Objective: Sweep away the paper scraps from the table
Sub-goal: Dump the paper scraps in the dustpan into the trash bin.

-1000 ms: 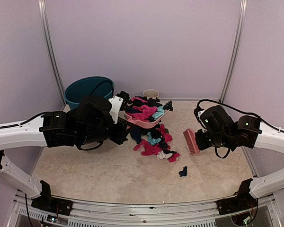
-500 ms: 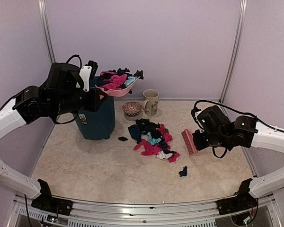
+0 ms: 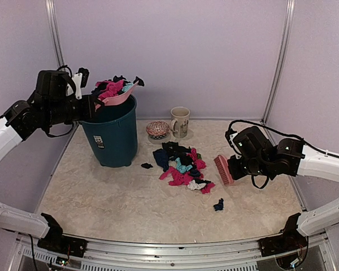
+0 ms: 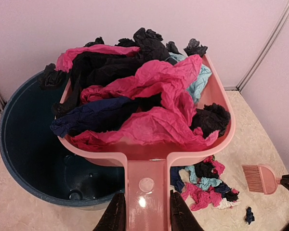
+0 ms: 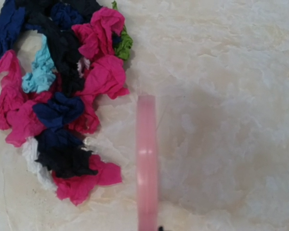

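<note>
My left gripper (image 4: 145, 211) is shut on the handle of a pink dustpan (image 4: 147, 159) heaped with paper scraps (image 4: 135, 96). I hold the dustpan (image 3: 117, 97) tilted, its front lip raised, above the rim of a teal bin (image 3: 116, 135). A pile of paper scraps (image 3: 181, 165) lies mid-table (image 3: 113, 203), with one dark scrap (image 3: 218, 205) nearer the front and a small black one (image 3: 147, 165) by the bin. My right gripper (image 3: 235, 167) is shut on a pink brush (image 3: 222, 169), just right of the pile. The right wrist view shows the brush (image 5: 147, 159) edge-on beside the scraps (image 5: 62, 96).
A patterned mug (image 3: 179, 121) and a small striped bowl (image 3: 157, 129) stand at the back behind the pile. The bin (image 4: 29, 159) looks dark and empty inside. Pale walls close in the back and sides.
My left arm has lifted the loaded dustpan from beside the pile and carried it up and left, over the bin. The right arm and brush have barely moved.
</note>
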Controlling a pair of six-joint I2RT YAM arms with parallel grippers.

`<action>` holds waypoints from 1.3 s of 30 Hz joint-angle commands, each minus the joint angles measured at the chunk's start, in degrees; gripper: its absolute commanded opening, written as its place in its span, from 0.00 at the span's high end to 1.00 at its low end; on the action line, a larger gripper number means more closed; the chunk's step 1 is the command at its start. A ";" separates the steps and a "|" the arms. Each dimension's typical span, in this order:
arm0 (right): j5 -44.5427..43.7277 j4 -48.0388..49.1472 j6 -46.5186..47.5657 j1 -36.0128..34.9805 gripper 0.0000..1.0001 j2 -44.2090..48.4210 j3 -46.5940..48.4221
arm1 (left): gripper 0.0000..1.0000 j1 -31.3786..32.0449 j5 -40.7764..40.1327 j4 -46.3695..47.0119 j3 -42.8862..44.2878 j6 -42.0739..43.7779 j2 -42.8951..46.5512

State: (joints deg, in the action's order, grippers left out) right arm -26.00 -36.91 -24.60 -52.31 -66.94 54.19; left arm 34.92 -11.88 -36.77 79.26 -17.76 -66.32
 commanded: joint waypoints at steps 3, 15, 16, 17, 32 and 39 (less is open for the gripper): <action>0.04 1.21 0.01 0.72 1.00 0.35 0.08 | 1.00 -7.25 13.13 5.14 -4.31 -2.76 1.54; 0.19 2.06 -0.37 0.72 1.00 1.69 -1.64 | 1.00 -25.49 41.78 18.23 -15.09 -17.72 5.46; 0.24 2.10 -0.41 0.72 1.00 1.83 -1.71 | 1.00 -26.59 43.82 19.96 -16.09 -19.18 5.80; 0.25 2.19 -0.44 0.77 1.00 1.96 -1.88 | 1.00 -27.46 45.80 21.30 -17.01 -20.85 6.04; 0.72 2.62 -1.33 0.74 1.00 3.47 -3.17 | 1.00 -32.47 61.47 47.77 -29.49 -48.95 7.00; 1.24 3.54 -1.33 0.73 1.00 4.09 -2.97 | 1.00 -32.48 62.75 57.94 -31.81 -58.98 7.88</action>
State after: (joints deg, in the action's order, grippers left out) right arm -25.04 -35.53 -25.21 -52.31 -64.34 51.46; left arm 2.92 48.80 12.56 46.72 -70.67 -60.01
